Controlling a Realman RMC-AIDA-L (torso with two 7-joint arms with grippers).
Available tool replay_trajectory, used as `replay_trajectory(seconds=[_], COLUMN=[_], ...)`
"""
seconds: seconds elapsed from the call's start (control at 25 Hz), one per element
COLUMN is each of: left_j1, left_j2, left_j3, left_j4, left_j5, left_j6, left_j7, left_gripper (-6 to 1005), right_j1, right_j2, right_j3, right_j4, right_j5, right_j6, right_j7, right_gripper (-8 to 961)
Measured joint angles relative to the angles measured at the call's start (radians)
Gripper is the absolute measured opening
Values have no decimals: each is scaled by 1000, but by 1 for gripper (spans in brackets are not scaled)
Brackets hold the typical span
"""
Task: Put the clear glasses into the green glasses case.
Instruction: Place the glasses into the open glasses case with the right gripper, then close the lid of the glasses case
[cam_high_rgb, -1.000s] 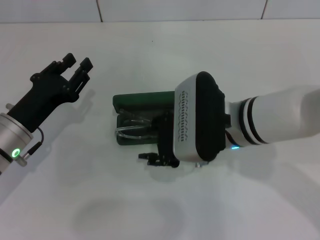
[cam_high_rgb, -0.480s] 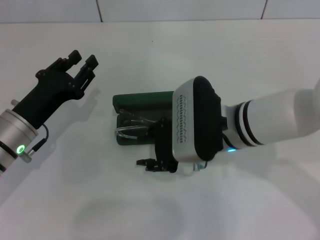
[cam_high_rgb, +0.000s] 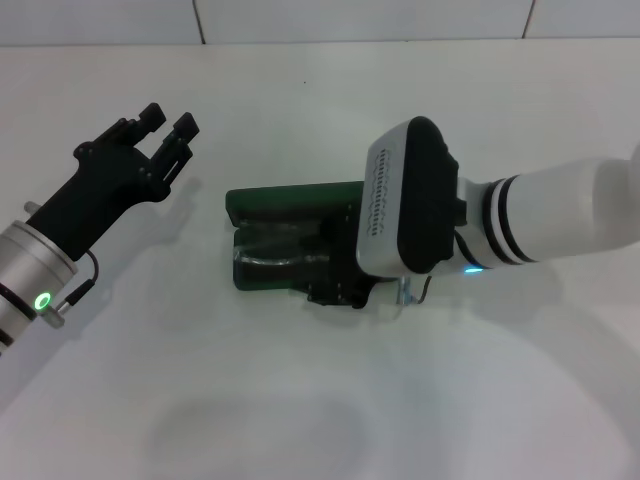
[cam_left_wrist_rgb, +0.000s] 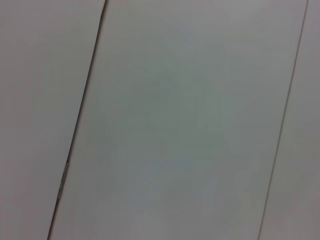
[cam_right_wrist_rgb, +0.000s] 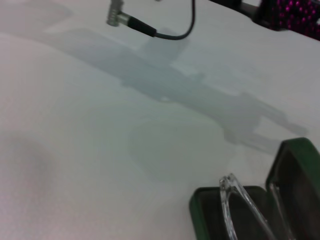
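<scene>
Your right gripper has shifted slightly at the green glasses case's 3 o'clock end — you cannot tell its jaws. The clear glasses lie inside the open case, mid-counter. Your left gripper hovers at 10 o'clock, jaws slightly spread.

The left arm reaches in from the counter's left edge, its silver wrist lit by a green ring, the black forearm angled toward the far side. The left claw hangs over the counter's left part with its fingers parted, gripping nothing. The right arm comes from the right edge, white with black bands at the wrist, ending in a bulky white-and-black housing. The right claw points down near the counter's middle, mostly hidden beneath that housing, so its finger state cannot be told.
</scene>
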Motion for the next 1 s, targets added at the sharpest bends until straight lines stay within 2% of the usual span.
replay_trajectory(seconds=[0.16, 0.44, 0.68, 0.76, 0.88, 1.0], left_j1=[-1, 4, 7, 8, 9, 8], left_j2=[0, 0, 2, 4, 5, 4], left_j3=[0, 0, 0, 0, 0, 0], left_j4=[0, 0, 1, 8, 16, 17], left_j5=[1, 2, 2, 14, 27, 28], left_j6=[0, 0, 4, 5, 6, 6], left_j7=[0, 0, -7, -25, -38, -29], left_gripper=[461, 462, 462, 462, 462, 462], right_j1=[-8, -45, -52, -51, -75, -114], right_j2=[-1, -5, -5, -6, -6, -6], right_j3=[13, 19, 66, 124, 291, 436], right_j4=[-3, -80, -95, -102, -117, -83], right_j5=[2, 4, -2, -2, 45, 177], right_j6=[-18, -77, -131, -193, -331, -460], right_j7=[0, -7, -8, -10, -73, -228], right_gripper=[485, 485, 485, 484, 484, 484])
